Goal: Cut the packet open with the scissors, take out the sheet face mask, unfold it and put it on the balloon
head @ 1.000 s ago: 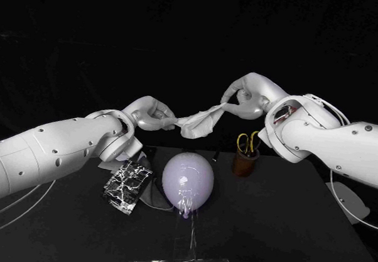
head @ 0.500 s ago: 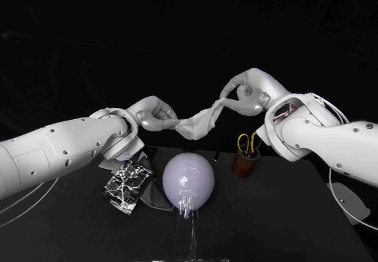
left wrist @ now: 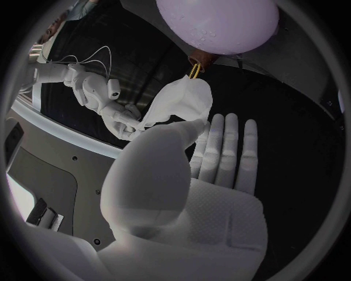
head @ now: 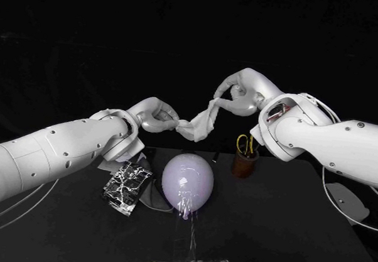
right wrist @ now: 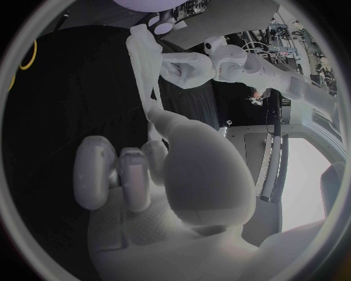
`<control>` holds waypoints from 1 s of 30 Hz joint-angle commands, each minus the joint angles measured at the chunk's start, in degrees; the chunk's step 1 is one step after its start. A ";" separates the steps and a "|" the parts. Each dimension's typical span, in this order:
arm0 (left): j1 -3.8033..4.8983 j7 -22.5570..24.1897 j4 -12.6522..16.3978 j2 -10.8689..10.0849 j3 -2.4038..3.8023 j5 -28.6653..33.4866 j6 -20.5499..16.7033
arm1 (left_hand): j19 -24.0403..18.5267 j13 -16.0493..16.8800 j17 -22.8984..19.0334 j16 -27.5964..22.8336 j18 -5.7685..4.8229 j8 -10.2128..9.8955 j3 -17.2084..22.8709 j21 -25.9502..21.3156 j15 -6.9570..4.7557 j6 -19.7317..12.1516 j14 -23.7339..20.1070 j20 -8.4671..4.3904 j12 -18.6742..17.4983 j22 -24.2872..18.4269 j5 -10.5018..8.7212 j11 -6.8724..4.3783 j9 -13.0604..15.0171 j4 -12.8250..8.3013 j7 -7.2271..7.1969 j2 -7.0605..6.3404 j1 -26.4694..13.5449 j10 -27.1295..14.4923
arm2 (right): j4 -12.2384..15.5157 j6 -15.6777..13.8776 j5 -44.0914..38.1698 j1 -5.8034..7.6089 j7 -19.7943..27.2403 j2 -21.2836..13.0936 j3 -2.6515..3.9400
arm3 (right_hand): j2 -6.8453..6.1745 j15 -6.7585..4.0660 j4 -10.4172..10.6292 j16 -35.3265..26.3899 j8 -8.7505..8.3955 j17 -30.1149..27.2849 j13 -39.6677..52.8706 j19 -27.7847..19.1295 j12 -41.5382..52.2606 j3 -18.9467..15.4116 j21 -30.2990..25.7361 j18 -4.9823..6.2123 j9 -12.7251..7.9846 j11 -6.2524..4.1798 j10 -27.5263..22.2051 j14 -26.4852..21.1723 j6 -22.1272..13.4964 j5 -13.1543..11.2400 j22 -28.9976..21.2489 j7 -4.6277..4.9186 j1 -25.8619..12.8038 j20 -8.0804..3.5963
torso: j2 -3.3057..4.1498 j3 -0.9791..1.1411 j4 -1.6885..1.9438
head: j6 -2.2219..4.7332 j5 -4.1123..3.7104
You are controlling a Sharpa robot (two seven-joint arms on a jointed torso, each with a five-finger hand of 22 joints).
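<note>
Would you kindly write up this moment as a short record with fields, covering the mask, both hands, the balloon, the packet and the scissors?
sheet face mask: bunched, not spread out, stretched in the air between the two hands
left hand: holds the mask's lower end
right hand: holds the mask's upper end, higher up
balloon: pale purple, bare, on the black table, below the mask
packet: lies on the table beside the balloon, on the robot's left
scissors: yellow handles up, standing in a brown cup
stage: mask out, not yet on the balloon
</note>
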 commanded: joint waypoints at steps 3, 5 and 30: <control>0.12 -1.99 -0.24 0.26 -0.01 0.87 1.78 | -1.28 -0.06 0.06 -1.04 0.16 -4.44 -1.44 -0.70 1.21 -5.27 -1.46 0.13 0.08 -0.44 -0.31 1.36 -2.87 0.89 1.00 -3.82 -1.87 -3.94 | -0.11 0.00 -0.12 0.06 0.39 0.24 0.06 | 0.24 -0.47 -0.04 0.25 0.34 15.05 6.78 2.16 0.28 0.40 -0.09 -0.93 0.06 -1.50 3.06 6.10 0.30 0.25 11.76 -0.06 -0.10 -0.09 | 0.03 -0.06 -0.01 | 0.04 -0.06; 0.12 -3.14 -0.51 0.30 -0.07 0.94 2.42 | -1.68 -0.13 -0.07 -1.54 -0.08 -5.35 -2.35 -0.99 1.67 -6.37 -2.44 0.16 0.00 -0.60 -0.09 1.88 -3.50 1.15 1.00 -4.84 -2.56 -5.53 | -0.12 -0.11 -0.15 0.06 0.32 0.29 0.06 | 0.24 -0.47 -0.04 0.25 0.34 15.05 6.78 2.16 0.28 0.40 -0.09 -0.93 0.06 -1.50 3.06 6.10 0.30 0.25 11.76 -0.06 -0.10 -0.09 | 0.02 -0.04 -0.01 | 0.04 -0.03; -0.44 5.54 8.70 -5.47 0.96 13.37 -9.09 | 3.74 2.09 2.73 4.30 1.59 -2.76 -5.83 2.84 0.05 1.06 0.46 -0.98 6.59 1.35 -0.15 0.52 -5.82 -1.11 0.57 -1.79 1.88 -5.10 | -2.62 2.67 -1.12 0.06 -3.56 2.43 0.05 | 0.22 -0.47 -0.10 0.25 0.34 15.05 6.79 2.15 0.28 0.50 -0.12 -0.93 0.07 -1.49 3.06 6.10 0.28 0.25 11.75 -0.05 -0.11 -0.10 | 0.08 0.02 -0.15 | -0.06 -0.75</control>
